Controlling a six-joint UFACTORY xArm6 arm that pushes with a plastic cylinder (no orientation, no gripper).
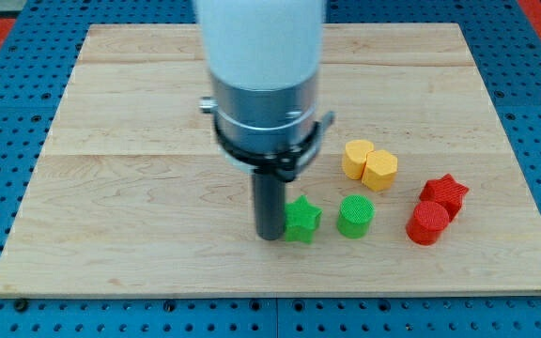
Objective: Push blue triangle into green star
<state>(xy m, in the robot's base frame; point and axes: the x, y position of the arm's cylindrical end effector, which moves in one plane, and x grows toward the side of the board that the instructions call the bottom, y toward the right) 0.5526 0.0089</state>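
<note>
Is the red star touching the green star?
No, the red star sits far toward the view's right beside a red cylinder, apart from the green star.

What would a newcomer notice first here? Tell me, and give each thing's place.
First, the big white and silver arm coming down from the view's top, with my tip resting just left of the green star. Next, the blocks toward the view's right: a green cylinder, a yellow pair touching, and a red star against a red cylinder. No blue triangle shows.
</note>
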